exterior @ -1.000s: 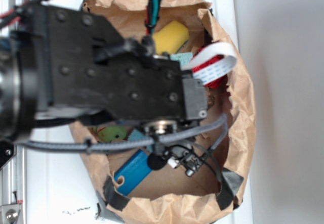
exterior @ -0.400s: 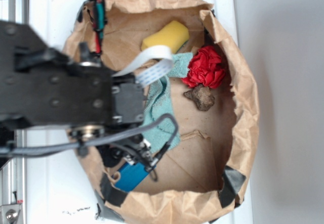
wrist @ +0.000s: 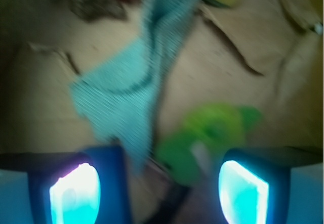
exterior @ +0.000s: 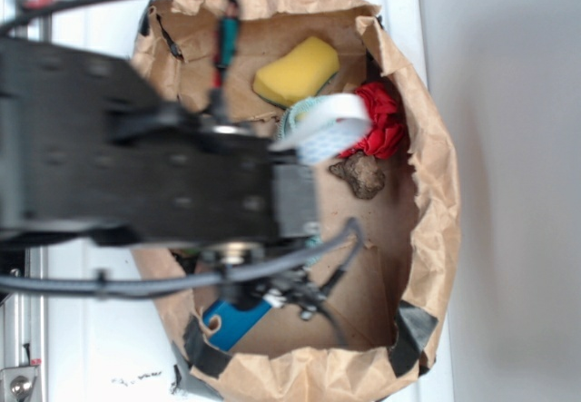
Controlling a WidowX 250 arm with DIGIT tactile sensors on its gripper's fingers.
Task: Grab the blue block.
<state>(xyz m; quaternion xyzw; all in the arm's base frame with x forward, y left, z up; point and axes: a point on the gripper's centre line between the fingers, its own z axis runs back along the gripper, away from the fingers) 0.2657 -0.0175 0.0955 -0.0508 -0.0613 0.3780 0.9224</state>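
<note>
While claw point(wrist: 159, 183) wide: 1 blue block point(exterior: 234, 321).

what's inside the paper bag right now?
Inside the paper bag: yellow sponge, red cloth, brown lump, blue block, teal cloth, something green. The arm covers the bag's left half.

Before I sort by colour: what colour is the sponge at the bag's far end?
Yellow. The sponge shows best in the exterior view.

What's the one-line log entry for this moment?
gripper: open, empty | blue block: bag's lower left corner, ungrasped | below jaws: teal cloth, green item | wrist view blurred
</note>
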